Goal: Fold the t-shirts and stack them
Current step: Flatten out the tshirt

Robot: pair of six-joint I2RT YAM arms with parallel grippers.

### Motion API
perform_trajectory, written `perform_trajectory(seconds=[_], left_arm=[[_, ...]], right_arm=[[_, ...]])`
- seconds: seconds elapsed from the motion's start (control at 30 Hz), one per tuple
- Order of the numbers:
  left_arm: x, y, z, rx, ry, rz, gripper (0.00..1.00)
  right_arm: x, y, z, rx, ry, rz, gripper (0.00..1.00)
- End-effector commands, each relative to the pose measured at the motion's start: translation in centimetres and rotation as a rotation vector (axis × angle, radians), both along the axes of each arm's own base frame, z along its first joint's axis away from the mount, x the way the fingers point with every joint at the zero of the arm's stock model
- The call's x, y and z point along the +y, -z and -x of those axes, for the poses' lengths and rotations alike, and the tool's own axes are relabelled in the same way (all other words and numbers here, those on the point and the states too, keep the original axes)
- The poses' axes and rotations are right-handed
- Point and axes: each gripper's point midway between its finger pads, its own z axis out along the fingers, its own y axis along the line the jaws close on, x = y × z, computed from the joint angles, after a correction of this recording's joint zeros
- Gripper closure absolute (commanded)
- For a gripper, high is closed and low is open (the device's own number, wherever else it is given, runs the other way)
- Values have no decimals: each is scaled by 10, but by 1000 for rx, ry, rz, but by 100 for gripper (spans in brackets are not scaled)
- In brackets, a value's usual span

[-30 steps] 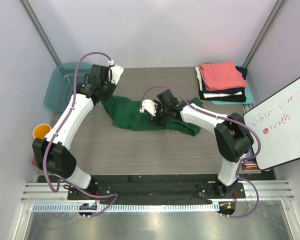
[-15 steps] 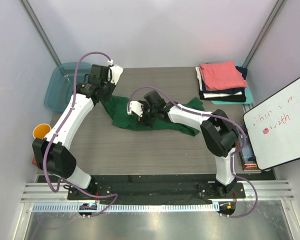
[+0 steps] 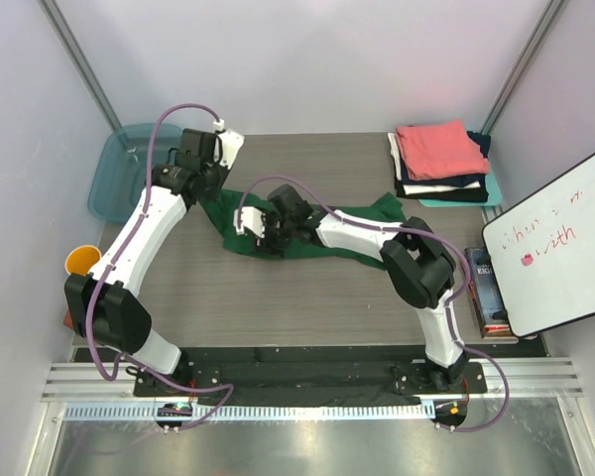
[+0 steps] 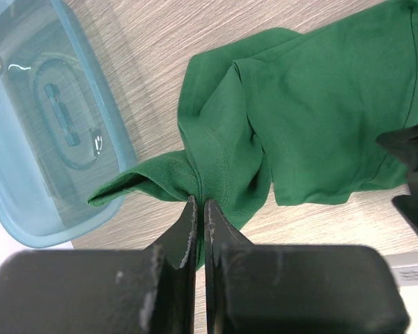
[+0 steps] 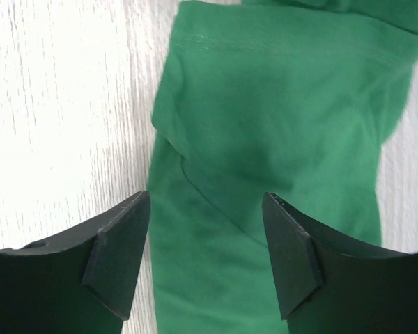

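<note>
A dark green t-shirt [image 3: 221,220] lies crumpled and stretched across the middle of the table. My left gripper [image 3: 206,195] is shut on a bunched fold at its far left end; in the left wrist view the jaws [image 4: 198,202] pinch the cloth [image 4: 320,104]. My right gripper [image 3: 258,238] hovers open over the shirt's left part. In the right wrist view its fingers [image 5: 118,250] straddle a strip of green cloth [image 5: 279,104] without touching it, the gripper [image 5: 205,197] holding nothing. A stack of folded t-shirts [image 3: 439,149], coral-pink on top, sits at the back right.
A translucent teal tub [image 3: 119,169] stands at the back left, close to the held shirt end [image 4: 42,118]. An orange cup [image 3: 81,261] sits at the left edge. A whiteboard [image 3: 560,248] leans at the right, with a box [image 3: 481,288] beside it.
My right gripper has travelled left along the green shirt, from its middle to near its left end, staying open. The left gripper has kept its grip and place.
</note>
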Motion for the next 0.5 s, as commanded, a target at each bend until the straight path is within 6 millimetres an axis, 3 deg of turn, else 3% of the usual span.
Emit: perform_trajectory(seconds=[0.0,0.13,0.2,0.23,0.27,0.37,0.47], left_arm=[[1,-22,-2,-77,-12,20,100],[2,-21,-1,-76,-7,13,100],[3,-20,0,-75,-8,10,100],[3,-20,0,-75,-6,11,100],[4,-20,0,-76,-7,10,100],[6,-17,2,-69,-6,3,100],[8,-15,4,-63,-7,1,100]], right_arm=[[15,6,-8,-18,-17,-29,31],[15,19,-10,-20,-24,-8,33],[16,23,-12,-20,-22,-4,42],[17,25,-14,-20,-19,-2,48],[19,23,-16,-27,-15,-5,63],[19,23,-25,-50,19,2,90],[14,11,-34,-108,48,12,99]])
